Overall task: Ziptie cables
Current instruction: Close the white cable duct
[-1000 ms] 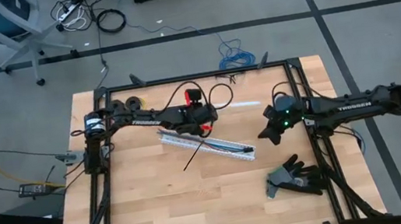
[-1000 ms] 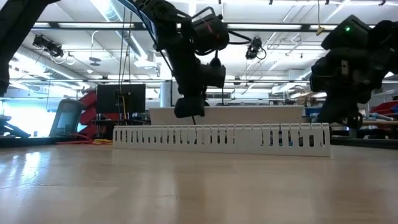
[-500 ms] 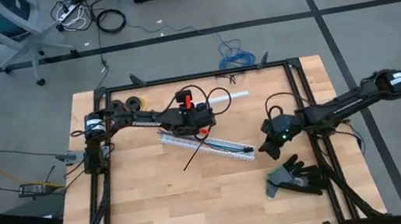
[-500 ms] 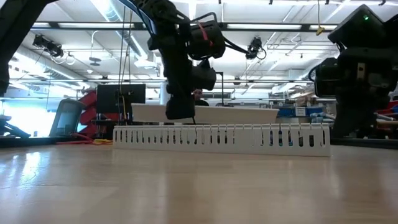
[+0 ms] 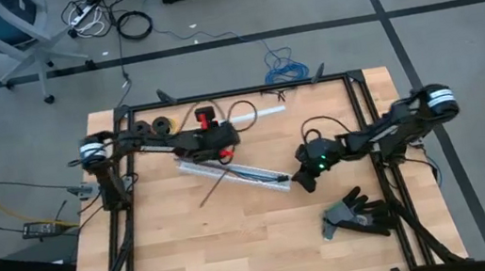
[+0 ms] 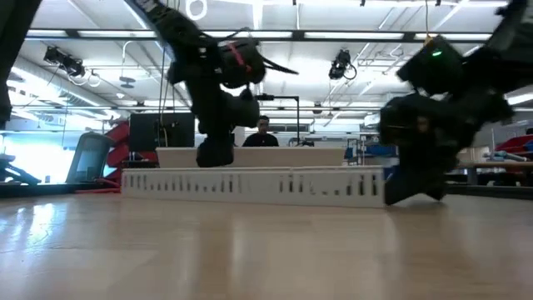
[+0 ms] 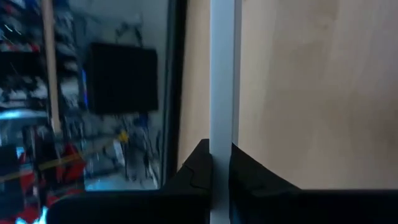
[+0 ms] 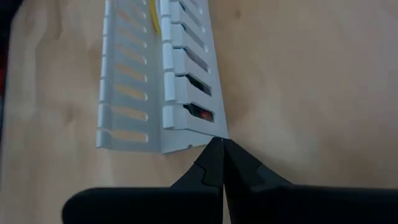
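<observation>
We find the cables (image 8: 153, 17) inside the duct (image 5: 233, 169), a white slotted channel lying on the desk (image 5: 184, 258); through its slots the right wrist view shows a yellow strand and a spot of red (image 8: 200, 113). Their long axis follows the duct's, which in the high view runs on a diagonal from the upper left, near the left end effector (image 5: 223, 151), down to the lower right, where the right end effector (image 5: 303, 181) sits. The ziptie (image 5: 215, 186) is a thin dark strap lying across the duct's near side, slanting from under the left arm toward the lower left onto bare wood.

The right end effector is closed on nothing — its fingertips meet at the duct's end corner. The left one is closed too, its fingers (image 7: 193, 174) pinching a long white strip (image 7: 222, 74) that runs straight ahead of it. A black glove (image 5: 358, 214) lies well apart, near the desk's right edge. Beyond the desk, a person (image 6: 263, 133) shows in the low view.
</observation>
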